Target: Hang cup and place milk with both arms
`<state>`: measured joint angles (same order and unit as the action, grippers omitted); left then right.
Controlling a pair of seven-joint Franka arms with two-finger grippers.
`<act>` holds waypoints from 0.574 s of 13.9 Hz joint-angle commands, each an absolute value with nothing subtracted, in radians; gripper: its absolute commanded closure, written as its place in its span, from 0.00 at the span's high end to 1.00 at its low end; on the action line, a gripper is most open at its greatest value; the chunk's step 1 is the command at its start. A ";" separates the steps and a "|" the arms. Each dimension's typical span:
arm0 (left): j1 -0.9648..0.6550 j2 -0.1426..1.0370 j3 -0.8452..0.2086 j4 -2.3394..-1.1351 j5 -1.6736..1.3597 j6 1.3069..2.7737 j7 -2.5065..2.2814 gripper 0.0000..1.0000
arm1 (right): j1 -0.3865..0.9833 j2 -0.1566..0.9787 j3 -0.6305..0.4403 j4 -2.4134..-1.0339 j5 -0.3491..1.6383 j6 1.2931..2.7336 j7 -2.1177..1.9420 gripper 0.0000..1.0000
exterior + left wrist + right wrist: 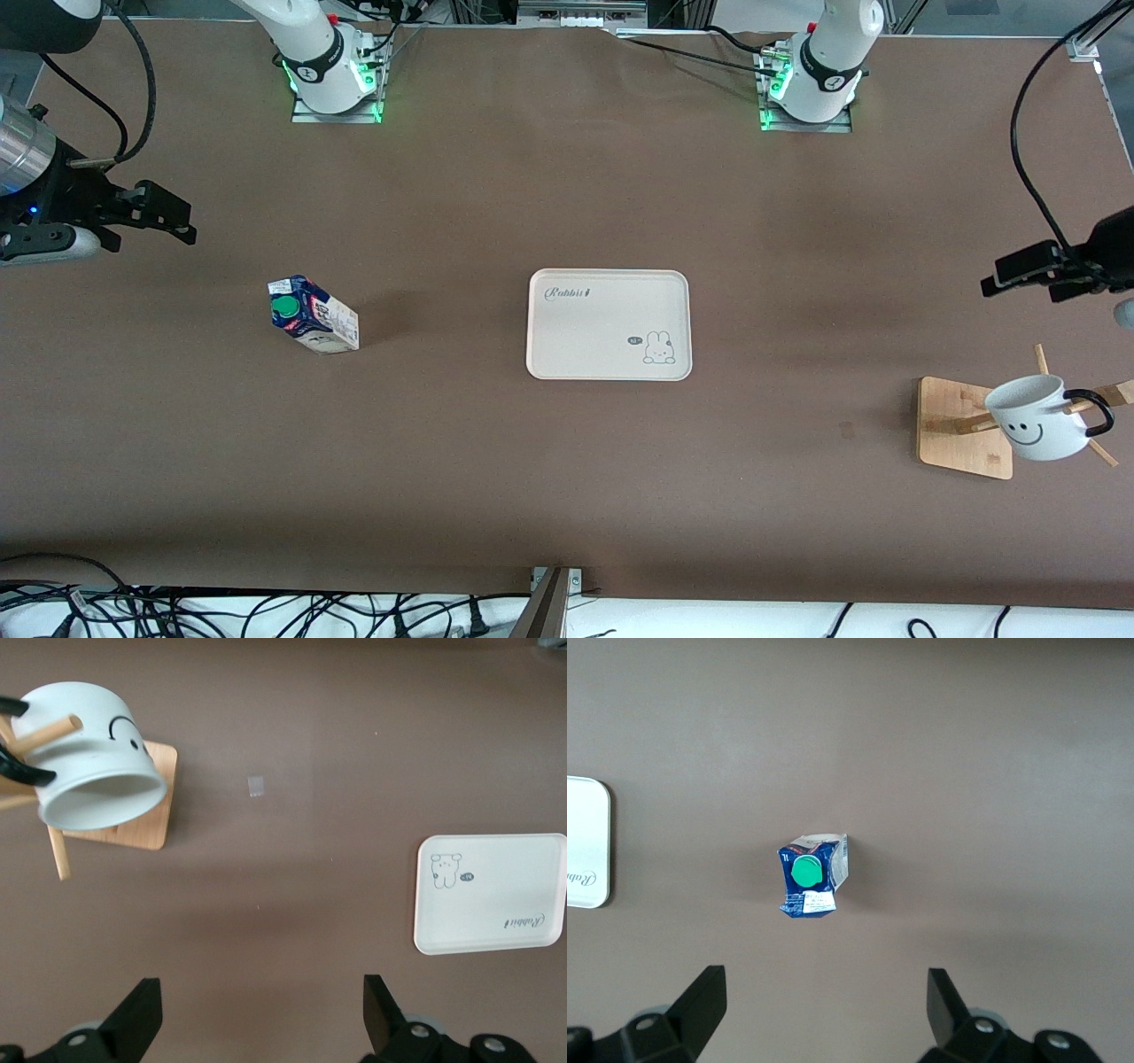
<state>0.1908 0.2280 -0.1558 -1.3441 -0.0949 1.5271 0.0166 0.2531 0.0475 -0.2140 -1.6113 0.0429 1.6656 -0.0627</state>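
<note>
The white cup with a black smiley hangs by its black handle on a peg of the wooden rack at the left arm's end of the table. In the left wrist view the cup is tilted on the peg, clear of the fingers. My left gripper hovers open and empty over bare table beside the rack. The blue and white milk carton with a green cap stands toward the right arm's end. Over the table beside the carton, my right gripper is open and holds nothing.
A cream tray with a rabbit print lies at the table's middle, with nothing on it. Its edge shows in the right wrist view. Cables run along the table's edge nearest the front camera.
</note>
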 commanded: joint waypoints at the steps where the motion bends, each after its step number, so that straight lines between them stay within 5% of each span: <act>1: 0.190 0.230 -0.173 -1.296 -0.055 1.459 -0.031 1.00 | 0.249 0.057 -0.215 -1.588 0.040 1.644 -0.078 1.00; 8: 0.189 0.195 -0.178 -1.299 -0.040 1.396 -0.028 1.00 | 0.249 0.057 -0.215 -1.588 0.040 1.641 -0.078 1.00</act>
<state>0.1861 0.2016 -0.1708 -1.3058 -0.0700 1.4185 -0.0214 0.2530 0.0476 -0.2140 -1.6113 0.0429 1.6633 -0.0627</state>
